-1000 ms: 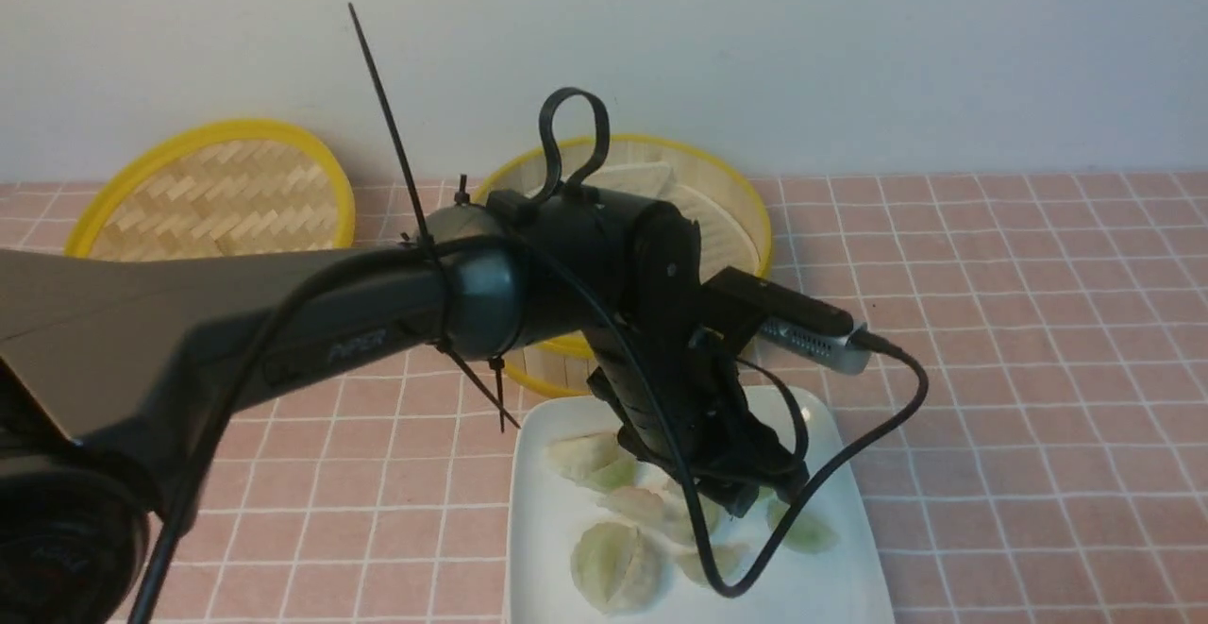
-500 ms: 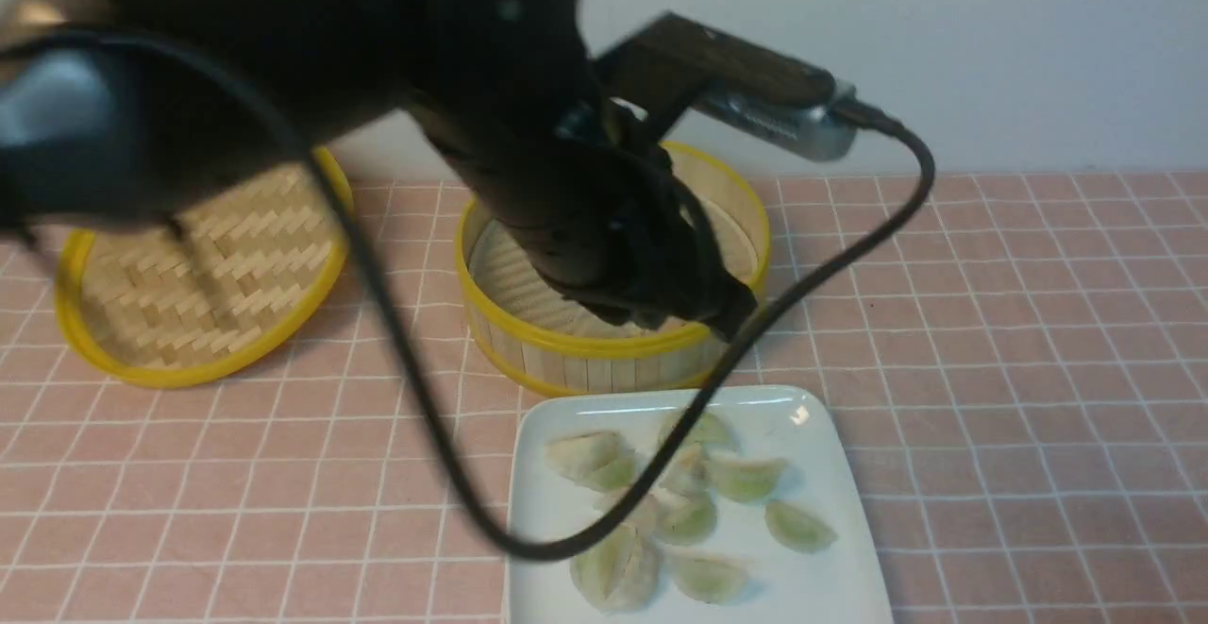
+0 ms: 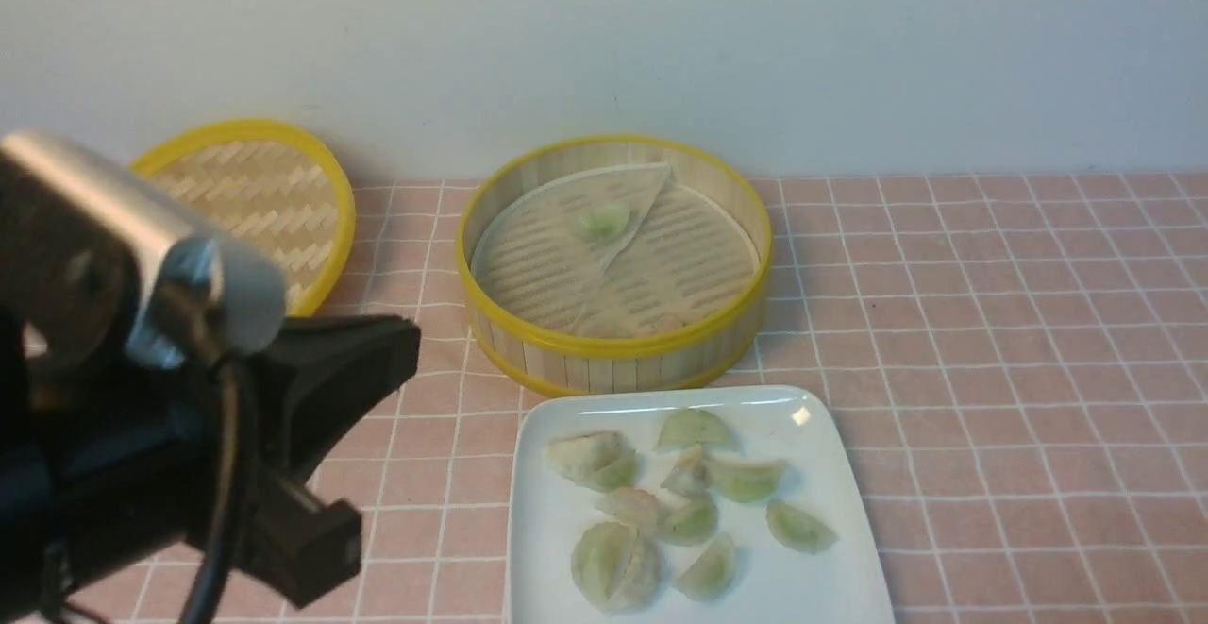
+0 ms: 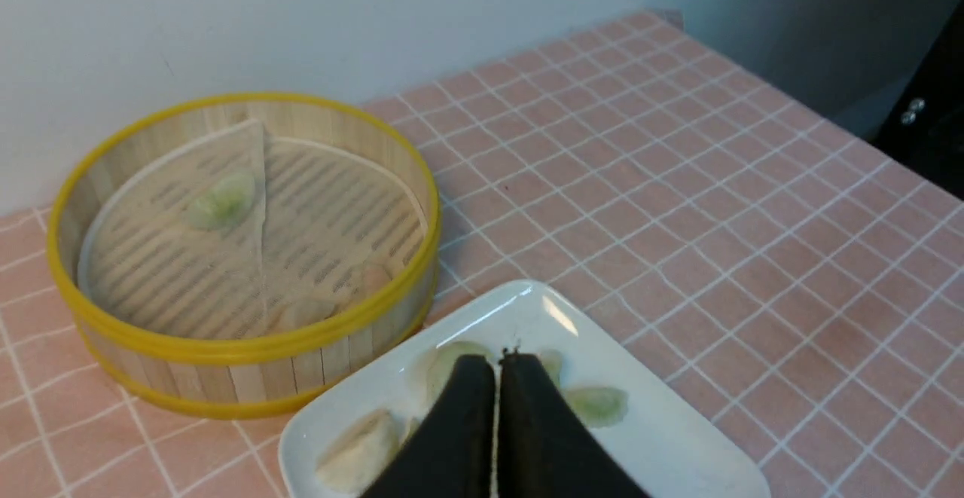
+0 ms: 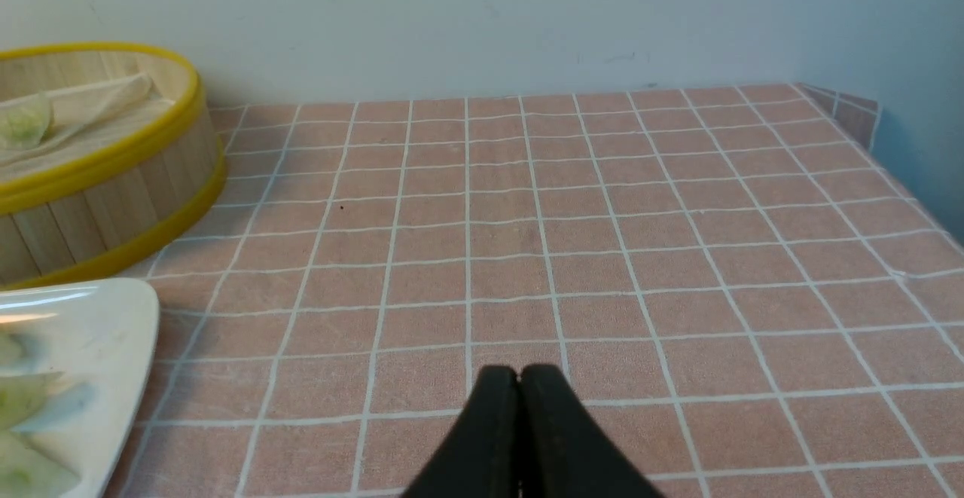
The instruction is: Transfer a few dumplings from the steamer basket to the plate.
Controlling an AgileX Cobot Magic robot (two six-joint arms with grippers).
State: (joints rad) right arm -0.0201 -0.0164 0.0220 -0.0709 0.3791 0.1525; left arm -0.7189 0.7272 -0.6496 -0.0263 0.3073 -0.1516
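Note:
Several pale green dumplings (image 3: 746, 476) lie on the white square plate (image 3: 552, 558) at the near middle. Behind it stands the steamer basket (image 3: 613, 345), where one dumpling (image 3: 601, 221) rests on the folded liner. My left gripper (image 3: 408, 339) hangs at the lower left, away from plate and basket. The left wrist view shows the left gripper (image 4: 497, 360) shut and empty, to the left of the plate (image 4: 678, 445), with the basket (image 4: 248, 347) beyond. In the right wrist view my right gripper (image 5: 520, 371) is shut and empty over the cloth, beside the plate (image 5: 98, 325). It does not show in the front view.
A flat woven bamboo lid (image 3: 250, 194) with a yellow rim leans against the wall at the back left. A pink checked cloth (image 3: 991, 341) covers the table. The table's right edge (image 5: 904, 181) runs near the right arm.
My left arm has pulled back from over the plate, passed above the basket and come to the lower left. Its jaws went from open to shut. The dumplings on the plate are uncovered.

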